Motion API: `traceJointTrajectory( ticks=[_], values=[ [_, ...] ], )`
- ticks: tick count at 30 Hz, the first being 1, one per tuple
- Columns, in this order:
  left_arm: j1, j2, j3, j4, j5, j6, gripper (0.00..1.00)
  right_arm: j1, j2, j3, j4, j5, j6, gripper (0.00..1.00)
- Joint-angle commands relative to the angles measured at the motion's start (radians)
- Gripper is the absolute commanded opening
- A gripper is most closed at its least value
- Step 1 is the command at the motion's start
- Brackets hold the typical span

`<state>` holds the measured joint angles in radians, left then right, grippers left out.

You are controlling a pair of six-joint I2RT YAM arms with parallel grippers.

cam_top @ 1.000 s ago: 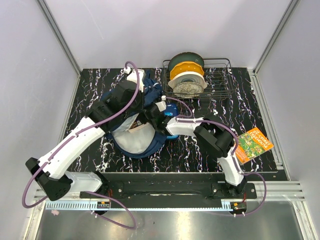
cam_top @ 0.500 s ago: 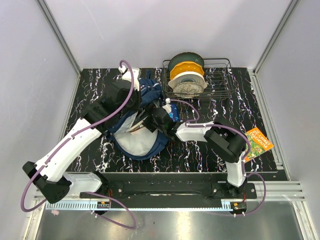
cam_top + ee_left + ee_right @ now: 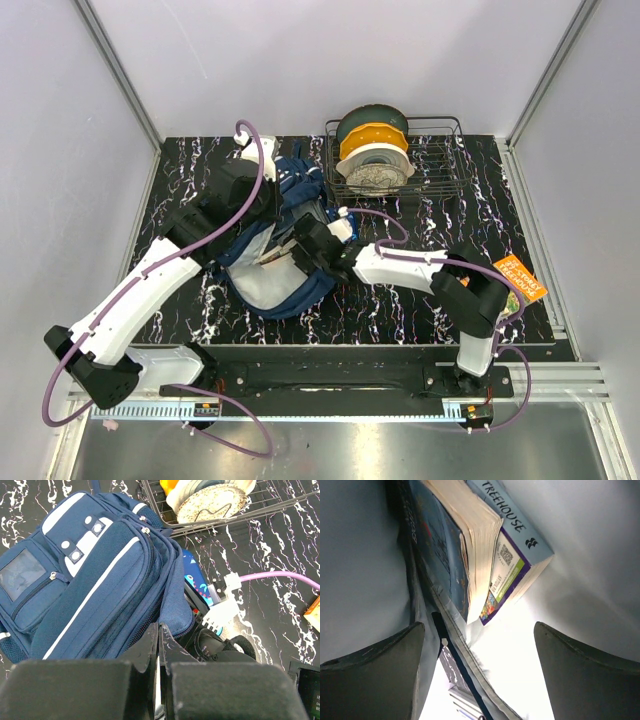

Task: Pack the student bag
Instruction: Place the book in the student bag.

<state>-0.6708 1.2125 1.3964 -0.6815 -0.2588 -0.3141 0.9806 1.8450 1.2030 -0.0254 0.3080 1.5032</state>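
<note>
Fingers first, seen from above: my left gripper (image 3: pixel 268 205) sits clenched at the far rim of the student bag (image 3: pixel 275 285). The bag lies slumped on the black marbled table (image 3: pixel 470 220), left of centre and just beside the wire rack (image 3: pixel 440 180) of plates and bowls. My right gripper (image 3: pixel 300 240) reaches into the bag's mouth, and this view hides how its jaws stand.

From my left wrist, the left fingers (image 3: pixel 145 650) are pressed together, seemingly pinching navy fabric at the edge of the opening. The front pockets spread out ahead, and a blue patterned pencil case (image 3: pixel 197 582) lies against the bag's side.

From my right wrist, the right fingers (image 3: pixel 370 655) stand spread wide with nothing between them, deep inside the pale lining. A Treehouse paperback (image 3: pixel 515 555) leans there untouched.

I judge the bag limp and floppy, so its mouth would sag shut unheld, and books will make it bottom-heavy. The stitched rim is the firmest hold; the smooth lining would likely slip.
</note>
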Motion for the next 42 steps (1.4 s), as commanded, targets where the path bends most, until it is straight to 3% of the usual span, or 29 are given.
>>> traceJointTrajectory(
  ticks=[1,4,7,9,13,15,17,18,19,20,21,22,23,27,32,39,42],
  values=[
    [0.011,-0.057,0.030,0.151,0.004,-0.010,0.00,-0.005,0.006,0.067,-0.111,0.092,0.051,0.96],
    [0.010,-0.059,0.033,0.151,0.027,-0.014,0.00,-0.016,0.037,0.063,-0.055,0.089,0.051,0.92],
    [0.010,-0.067,0.024,0.157,0.050,-0.022,0.00,-0.063,0.095,0.067,0.074,-0.008,0.003,0.88],
    [0.011,-0.071,0.021,0.160,0.059,-0.025,0.00,-0.098,0.141,0.070,0.158,-0.122,0.000,0.80],
    [0.011,-0.076,0.015,0.160,0.084,-0.028,0.00,-0.117,0.155,0.041,0.353,-0.102,-0.103,0.68],
    [0.011,-0.074,0.012,0.161,0.093,-0.029,0.00,-0.129,0.178,0.049,0.491,-0.183,-0.179,0.62],
    [0.011,-0.068,0.009,0.163,0.101,-0.031,0.00,-0.132,0.198,0.081,0.515,-0.246,-0.214,0.57],
    [0.011,-0.065,0.009,0.166,0.101,-0.031,0.00,-0.132,0.215,0.087,0.548,-0.269,-0.230,0.53],
    [0.011,-0.065,0.007,0.166,0.101,-0.031,0.00,-0.134,0.226,0.090,0.579,-0.292,-0.247,0.36],
    [0.010,-0.064,0.004,0.166,0.101,-0.031,0.00,-0.134,0.233,0.105,0.594,-0.341,-0.256,0.31],
    [0.010,-0.062,0.003,0.166,0.096,-0.031,0.00,-0.134,0.243,0.115,0.581,-0.354,-0.255,0.35],
    [0.011,-0.064,-0.002,0.166,0.095,-0.031,0.00,-0.135,0.247,0.121,0.576,-0.362,-0.259,0.50],
    [0.011,-0.064,-0.007,0.166,0.090,-0.031,0.00,-0.134,0.247,0.124,0.562,-0.380,-0.273,0.56],
    [0.014,-0.085,-0.037,0.152,0.024,-0.026,0.00,-0.137,0.136,0.049,0.493,-0.363,-0.394,0.70],
    [0.031,-0.099,-0.063,0.158,0.009,-0.036,0.00,-0.137,-0.036,-0.036,0.325,-0.245,-0.436,0.81],
    [0.045,-0.116,-0.086,0.158,0.006,-0.036,0.00,-0.137,-0.266,-0.196,0.230,-0.213,-0.485,0.81],
    [0.051,-0.134,-0.105,0.157,-0.002,-0.033,0.00,-0.137,-0.407,-0.252,0.055,-0.157,-0.489,0.81]
  ],
)
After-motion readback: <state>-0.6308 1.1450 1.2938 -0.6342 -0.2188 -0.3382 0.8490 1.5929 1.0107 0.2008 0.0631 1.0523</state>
